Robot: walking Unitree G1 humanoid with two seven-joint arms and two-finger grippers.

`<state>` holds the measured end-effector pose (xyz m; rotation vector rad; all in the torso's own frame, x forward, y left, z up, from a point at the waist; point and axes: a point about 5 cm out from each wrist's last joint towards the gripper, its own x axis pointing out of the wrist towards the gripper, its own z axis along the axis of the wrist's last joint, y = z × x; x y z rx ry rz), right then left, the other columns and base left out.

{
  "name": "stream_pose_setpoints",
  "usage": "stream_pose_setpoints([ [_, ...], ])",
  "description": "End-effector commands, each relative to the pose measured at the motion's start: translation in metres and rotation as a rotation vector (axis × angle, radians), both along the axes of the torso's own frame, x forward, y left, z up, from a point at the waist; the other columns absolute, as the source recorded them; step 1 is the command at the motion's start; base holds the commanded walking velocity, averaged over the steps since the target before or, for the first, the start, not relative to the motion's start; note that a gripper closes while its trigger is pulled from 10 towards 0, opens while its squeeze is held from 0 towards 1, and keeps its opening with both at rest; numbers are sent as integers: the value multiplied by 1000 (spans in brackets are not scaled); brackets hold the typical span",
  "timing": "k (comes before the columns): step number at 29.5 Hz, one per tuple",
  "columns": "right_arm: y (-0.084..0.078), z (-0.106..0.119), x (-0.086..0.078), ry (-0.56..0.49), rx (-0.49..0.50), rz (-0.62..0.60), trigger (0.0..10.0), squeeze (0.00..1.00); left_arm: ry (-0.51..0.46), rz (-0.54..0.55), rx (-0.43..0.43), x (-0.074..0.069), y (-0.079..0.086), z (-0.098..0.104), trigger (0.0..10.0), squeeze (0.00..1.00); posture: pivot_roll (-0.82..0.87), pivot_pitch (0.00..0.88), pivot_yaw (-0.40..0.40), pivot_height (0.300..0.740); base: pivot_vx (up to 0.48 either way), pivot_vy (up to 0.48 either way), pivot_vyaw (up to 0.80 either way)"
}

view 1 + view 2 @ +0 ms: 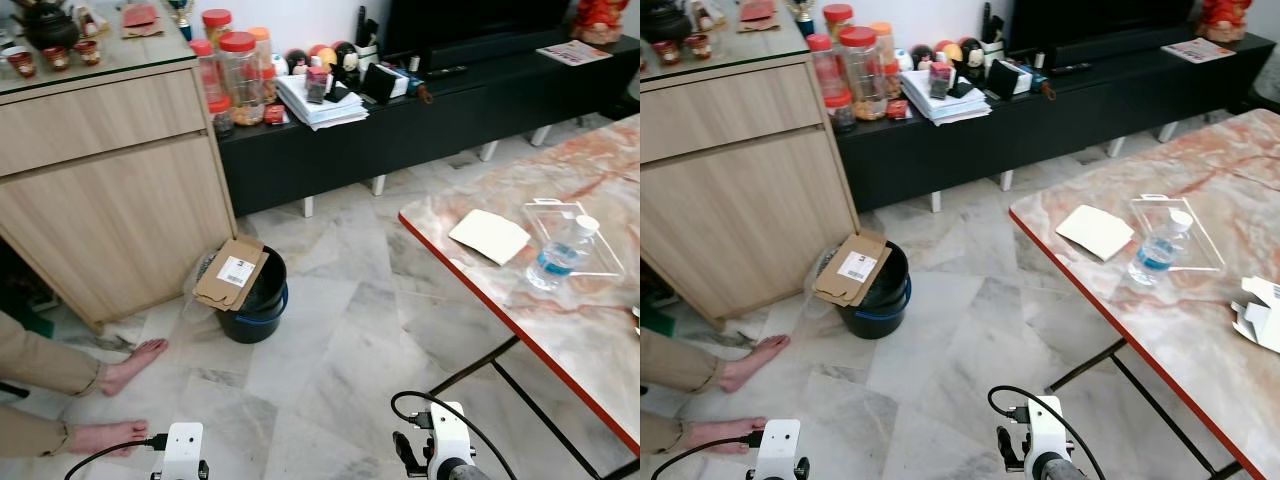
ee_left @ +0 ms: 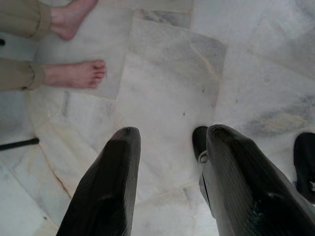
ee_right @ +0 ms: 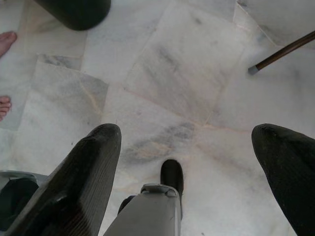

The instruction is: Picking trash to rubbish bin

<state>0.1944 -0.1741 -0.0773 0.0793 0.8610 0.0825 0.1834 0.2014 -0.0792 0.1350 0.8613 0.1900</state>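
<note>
Standing with both claws hanging empty and spread, left claw and right claw, cardboard already resting on the bin, bottle and paper waiting on the table.

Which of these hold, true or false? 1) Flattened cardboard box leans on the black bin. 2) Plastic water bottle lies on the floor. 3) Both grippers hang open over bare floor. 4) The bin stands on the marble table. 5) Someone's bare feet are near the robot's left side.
1) True: the flattened brown cardboard box rests on the round black plastic bin.
2) False: the clear plastic water bottle stands on the pink marble table.
3) True: left gripper and right gripper have their fingers apart, empty, above the grey marble floor.
4) False: it stands on the floor beside the light wooden cabinet.
5) True: a person's bare feet.
</note>
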Motion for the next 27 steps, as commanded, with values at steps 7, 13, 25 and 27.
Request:
stream_pose_setpoints([
  [7, 1, 0, 1, 1, 0, -11, 10000, 0, 9, 11, 0, -3, 4, -1, 10000, 0, 16, 57, -6, 740, 0, 0, -800],
  [13, 1, 0, 1, 3, -2, -13, 10000, 0, 10, 14, -1, -3, 5, -1, 10000, 0, 18, 55, -5, 740, 0, 442, -800],
  [25, 2, -2, -2, 13, -8, -5, 10000, 0, 23, -10, 15, -5, 5, -2, 10000, 0, 16, 45, -3, 740, 0, 0, -800],
  [27, 1, -2, -2, 13, -9, -4, 10000, 0, 24, -13, 15, -5, 5, -2, 10000, 0, 15, 44, -3, 740, 0, 0, -800],
])
